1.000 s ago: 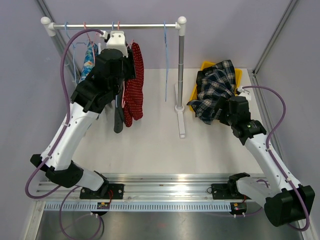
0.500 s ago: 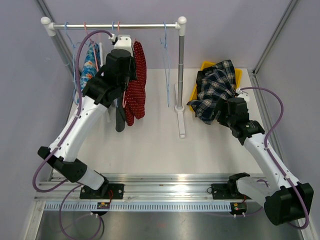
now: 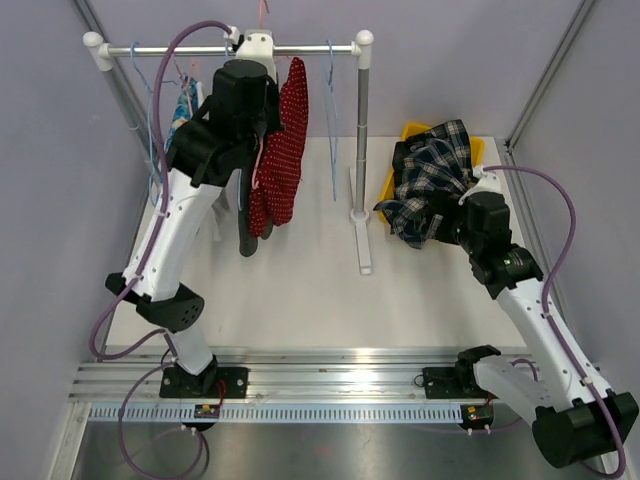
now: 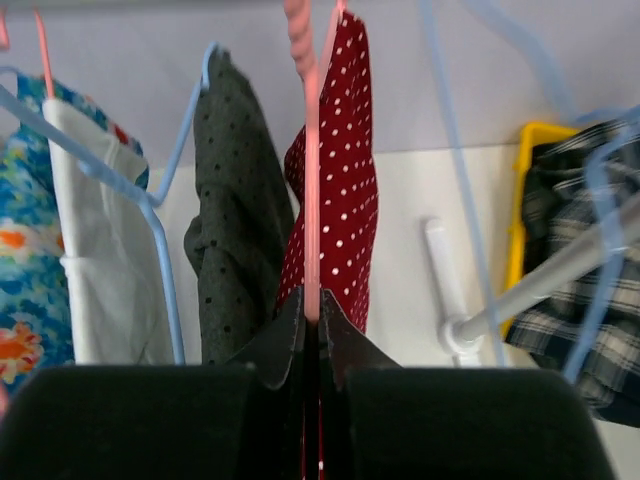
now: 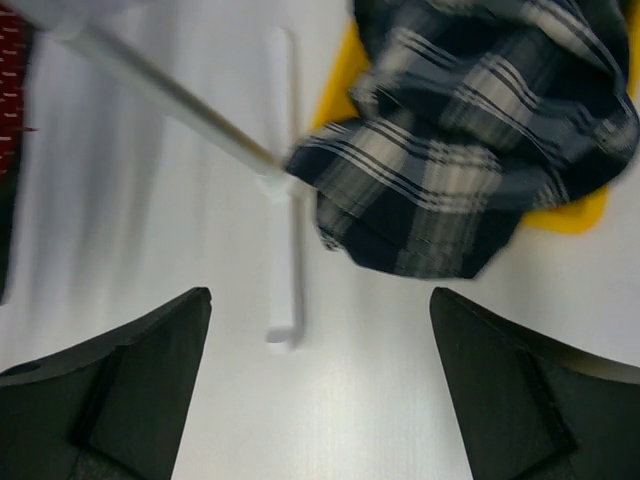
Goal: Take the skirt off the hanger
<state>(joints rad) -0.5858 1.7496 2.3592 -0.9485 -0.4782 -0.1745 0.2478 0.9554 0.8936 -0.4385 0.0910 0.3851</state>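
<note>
Hanger [image 4: 311, 180], pink, clamped between left gripper [image 4: 311, 310] fingers at rail [image 3: 312, 49] height; red skirt [image 4: 345, 170] hung on it. Right gripper [image 5: 320, 300] spread apart, empty. Risk: hook may be caught on rail when drawn away; thin wire may be twisted in the pinch.

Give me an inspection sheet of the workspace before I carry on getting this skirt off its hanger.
Surface: white table, rack base standing on it.
Job's things: red dotted skirt on pink hanger, hook above the rail.
Clutter: dark garment, floral garment, empty blue hanger, plaid cloth in yellow bin.
Pincers: left pincer shut on pink hanger; right pincer open, over the table beside the plaid cloth.
Cables: purple cables loop along both arms; left one passes close to the rail.
Surroundings: grey walls; nothing else seen.
</note>
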